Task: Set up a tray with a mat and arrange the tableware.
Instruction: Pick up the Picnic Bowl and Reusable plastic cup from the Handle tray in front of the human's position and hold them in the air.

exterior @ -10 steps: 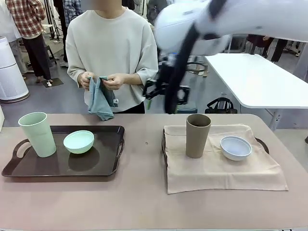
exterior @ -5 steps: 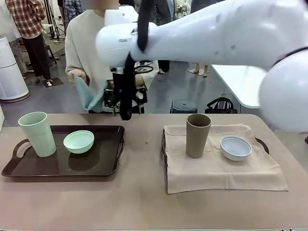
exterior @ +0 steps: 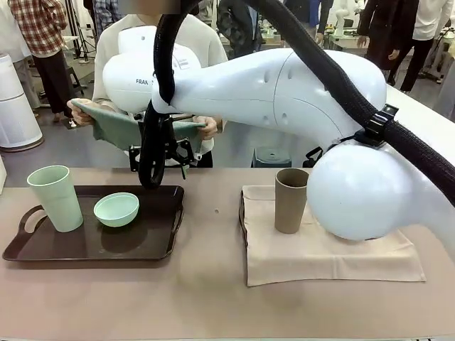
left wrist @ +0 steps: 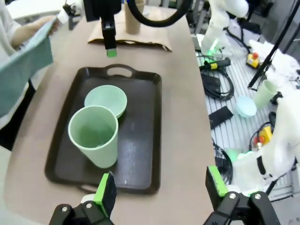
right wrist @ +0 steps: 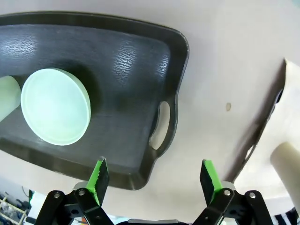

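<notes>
A dark tray [exterior: 156, 245] on the left holds a pale green cup [exterior: 55, 197] and a mint bowl [exterior: 116, 209]. My right gripper [exterior: 158, 169] hangs open above its far edge, having reached across the table. In its wrist view the open gripper [right wrist: 153, 180] is over the tray [right wrist: 136, 79], handle side, beside the bowl [right wrist: 55, 112]. My left gripper [left wrist: 160, 190] is open high up to the left of the tray, pointing toward the cup [left wrist: 93, 136] and bowl [left wrist: 105, 100]. On the right, a tan cup [exterior: 291, 200] stands on a beige mat [exterior: 320, 259]. The person spreads a teal cloth [exterior: 117, 129].
The right arm's large white links [exterior: 284, 92] span the table's middle and hide part of the beige mat. A second dark tray's edge [exterior: 242, 213] peeks from under that mat. A white table [exterior: 426, 121] stands at the back right.
My right arm has swung left from above the table's middle to above the left tray. The person has unfolded the teal cloth and stretched it out. The arm now covers the white bowl.
</notes>
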Robot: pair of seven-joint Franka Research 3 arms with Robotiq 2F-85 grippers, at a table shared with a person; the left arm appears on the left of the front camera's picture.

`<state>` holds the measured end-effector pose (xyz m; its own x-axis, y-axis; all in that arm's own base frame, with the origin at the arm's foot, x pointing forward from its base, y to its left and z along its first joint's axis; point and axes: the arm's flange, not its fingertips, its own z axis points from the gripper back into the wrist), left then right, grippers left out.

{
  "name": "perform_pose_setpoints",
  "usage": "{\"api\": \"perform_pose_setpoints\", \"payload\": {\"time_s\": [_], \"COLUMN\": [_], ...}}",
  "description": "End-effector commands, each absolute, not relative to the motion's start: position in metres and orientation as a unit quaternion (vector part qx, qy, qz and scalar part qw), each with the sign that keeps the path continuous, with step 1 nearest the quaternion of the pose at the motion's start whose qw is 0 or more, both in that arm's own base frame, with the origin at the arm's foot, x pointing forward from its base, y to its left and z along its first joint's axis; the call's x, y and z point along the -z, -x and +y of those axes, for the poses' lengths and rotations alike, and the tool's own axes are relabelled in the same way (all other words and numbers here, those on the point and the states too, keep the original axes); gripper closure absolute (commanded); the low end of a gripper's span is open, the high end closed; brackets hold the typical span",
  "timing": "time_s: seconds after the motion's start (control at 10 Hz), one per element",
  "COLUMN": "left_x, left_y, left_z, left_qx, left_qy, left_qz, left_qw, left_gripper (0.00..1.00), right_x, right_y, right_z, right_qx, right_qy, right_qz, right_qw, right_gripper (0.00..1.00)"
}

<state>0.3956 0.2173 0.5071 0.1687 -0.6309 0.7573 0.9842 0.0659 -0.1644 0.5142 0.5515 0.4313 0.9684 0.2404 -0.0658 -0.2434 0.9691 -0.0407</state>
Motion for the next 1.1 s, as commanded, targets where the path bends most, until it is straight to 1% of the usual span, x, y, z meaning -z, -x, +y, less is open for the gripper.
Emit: {"api": "perform_pose_setpoints", "payload": {"time_s": [0.0,0.3,0.4,0.5,0.6,0.8,1.0], "left_x": [-0.511,-0.511,-0.511,-0.509,-0.505,-0.497,-0.487], "left_y": [-0.397,-0.397,-0.397,-0.397,-0.402,-0.409,-0.416], "left_z": [0.217,0.217,0.217,0.216,0.22,0.233,0.24], "left_qx": [0.597,0.597,0.597,0.594,0.63,0.676,0.697], "left_qy": [0.339,0.339,0.339,0.341,0.298,0.29,0.293], "left_qz": [-0.261,-0.261,-0.261,-0.257,-0.257,-0.28,-0.297], "left_qw": [0.679,0.679,0.679,0.682,0.67,0.617,0.584], "left_gripper": [0.0,0.0,0.0,0.0,0.0,0.0,0.0], "right_x": [-0.437,-0.434,-0.426,-0.417,-0.411,-0.396,-0.381], "right_y": [-0.515,-0.516,-0.515,-0.516,-0.514,-0.507,-0.501], "right_z": [0.547,0.55,0.552,0.555,0.56,0.573,0.589], "right_qx": [-0.12,-0.121,-0.129,-0.115,-0.109,-0.104,-0.113], "right_qy": [0.02,0.022,0.019,0.018,0.021,0.017,0.012], "right_qz": [0.022,0.028,0.029,0.038,0.041,0.045,0.047], "right_qw": [0.992,0.992,0.991,0.993,0.993,0.993,0.992], "right_gripper": [0.0,0.0,0.0,0.0,0.0,0.0,0.0]}}
